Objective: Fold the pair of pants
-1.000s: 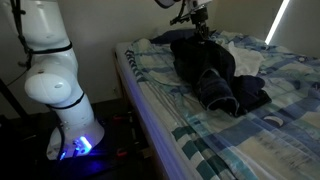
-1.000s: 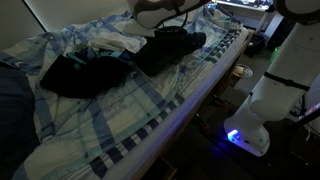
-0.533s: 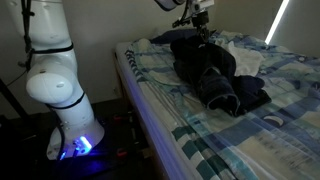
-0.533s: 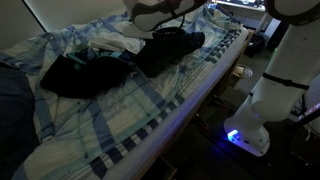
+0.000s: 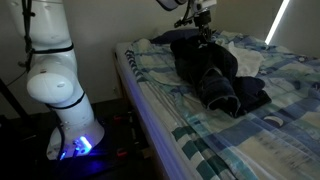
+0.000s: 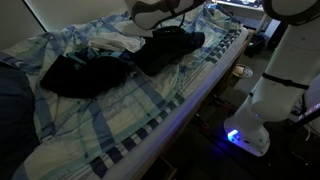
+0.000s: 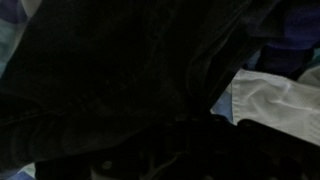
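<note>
My gripper [image 5: 203, 24] is pressed together, pinching an edge of the pair of pants [image 5: 215, 72]. The pants lie bunched on the plaid sheet [image 5: 165, 95], touching the white cloth [image 5: 247, 62]. The denim looks heavy, so it could slip from my pinch when lifted, or drag that cloth along.

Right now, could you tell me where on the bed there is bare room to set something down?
Free: the broad sheet stretch past the pants, away from the gripper, and the strip between pants and the bed edge. Crowded: under the gripper, shut on the pants, with the white cloth alongside.
</note>
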`<state>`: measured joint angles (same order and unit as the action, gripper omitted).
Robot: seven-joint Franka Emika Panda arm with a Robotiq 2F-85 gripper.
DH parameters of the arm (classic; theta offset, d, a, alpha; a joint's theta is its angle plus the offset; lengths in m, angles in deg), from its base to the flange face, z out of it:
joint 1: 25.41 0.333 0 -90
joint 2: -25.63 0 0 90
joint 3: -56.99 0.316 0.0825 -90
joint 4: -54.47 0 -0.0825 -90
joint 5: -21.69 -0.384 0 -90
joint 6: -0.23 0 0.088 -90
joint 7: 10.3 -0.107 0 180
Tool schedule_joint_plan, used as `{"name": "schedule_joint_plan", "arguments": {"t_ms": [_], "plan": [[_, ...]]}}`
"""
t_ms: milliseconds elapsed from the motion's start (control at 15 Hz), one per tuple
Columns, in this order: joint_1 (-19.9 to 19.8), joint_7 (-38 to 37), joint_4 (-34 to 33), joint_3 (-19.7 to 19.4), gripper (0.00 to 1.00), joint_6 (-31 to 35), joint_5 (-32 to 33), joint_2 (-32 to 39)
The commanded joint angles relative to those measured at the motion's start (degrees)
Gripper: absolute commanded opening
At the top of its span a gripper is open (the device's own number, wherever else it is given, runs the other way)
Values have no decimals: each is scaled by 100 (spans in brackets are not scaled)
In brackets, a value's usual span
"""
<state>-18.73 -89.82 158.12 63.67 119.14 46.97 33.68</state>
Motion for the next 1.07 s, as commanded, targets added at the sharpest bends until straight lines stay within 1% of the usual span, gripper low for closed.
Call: {"name": "schedule_joint_plan", "arguments": {"t_ms": [0, 467, 733, 1000], "plan": [[74, 416, -557, -138, 1, 187, -17, 435], [212, 1130, -1302, -248, 1, 245, -190, 1348], [298, 1401, -1573, -356, 1, 466, -416, 1796], [334, 1528, -1667, -483, 1, 689, -678, 2053]]}}
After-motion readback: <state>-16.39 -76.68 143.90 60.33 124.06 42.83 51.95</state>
